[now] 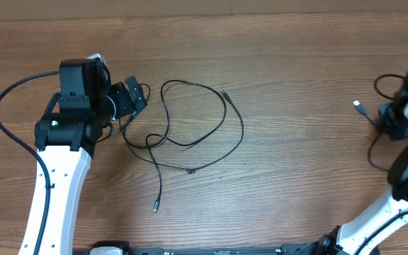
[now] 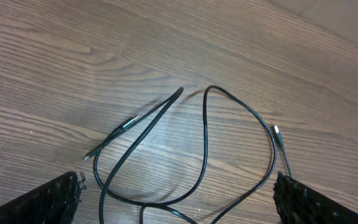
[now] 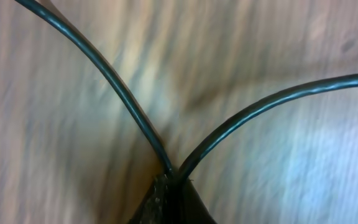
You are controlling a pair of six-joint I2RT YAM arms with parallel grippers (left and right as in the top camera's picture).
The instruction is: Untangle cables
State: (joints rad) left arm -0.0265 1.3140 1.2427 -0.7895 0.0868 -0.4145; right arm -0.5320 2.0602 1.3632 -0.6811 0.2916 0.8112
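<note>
Cable (image 3: 117,84) ends run off-frame over blurred table (image 3: 260,50).

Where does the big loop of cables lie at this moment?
In the overhead view the cables lie on the table left of centre, just right of the open left claw.

thin black cables (image 1: 151,140) lie in loose crossed loops left of centre on the table (image 1: 296,57); a separate cable (image 1: 370,150), silver plug (image 1: 360,107) free, is pinched in the right gripper (image 3: 169,186).

Cables (image 2: 205,124) loop across the table (image 2: 55,56) between the hand's (image 2: 176,185) spread fingers (image 2: 39,202).
</note>
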